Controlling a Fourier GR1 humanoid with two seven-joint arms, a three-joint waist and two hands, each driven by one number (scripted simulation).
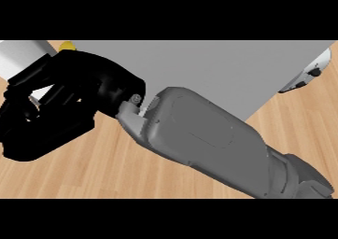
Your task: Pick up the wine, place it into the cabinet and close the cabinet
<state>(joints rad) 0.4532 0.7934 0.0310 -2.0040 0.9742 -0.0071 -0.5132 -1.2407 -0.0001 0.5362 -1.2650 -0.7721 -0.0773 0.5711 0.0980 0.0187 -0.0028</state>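
Note:
My right hand (pixel 58 100) is at the left of the head view, on a grey forearm (pixel 199 140) that crosses up from the lower right. Its fingers are curled, with a thin white sliver (pixel 37 99) showing between them. The hand hides whether it holds anything. A small yellow piece (pixel 67 45) peeks out just above the hand, beside the white cabinet (pixel 17 56) at the top left. I cannot make out the wine bottle as a whole. A large grey panel (pixel 227 70) fills the upper middle behind the arm. My left hand does not show.
A white and black rounded thing (pixel 311 70) sticks out past the grey panel's right edge. The wooden floor (pixel 96 172) shows below the hand and at the far right.

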